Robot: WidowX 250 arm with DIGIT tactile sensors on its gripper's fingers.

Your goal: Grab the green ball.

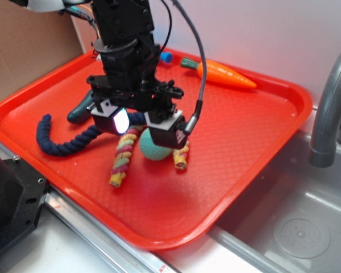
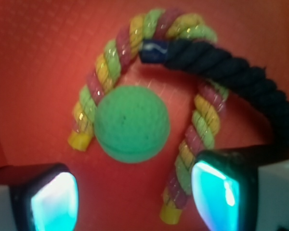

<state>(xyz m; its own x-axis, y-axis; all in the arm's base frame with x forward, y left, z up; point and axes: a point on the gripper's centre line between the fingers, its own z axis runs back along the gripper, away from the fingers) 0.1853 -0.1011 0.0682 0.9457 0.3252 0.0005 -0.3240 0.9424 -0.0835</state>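
Observation:
The green ball is a small teal-green ball lying on the red tray, inside the arch of a multicoloured rope toy. My gripper hangs just above the ball and is open, with nothing between its fingers. In the wrist view the ball sits ahead of the gap in my gripper. The left fingertip is over bare tray. The right fingertip is beside one leg of the rope toy.
A navy rope curls off the coloured one toward the tray's left. A carrot toy and a blue piece lie at the far rim, and a dark green toy sits behind my arm. A faucet and sink stand right.

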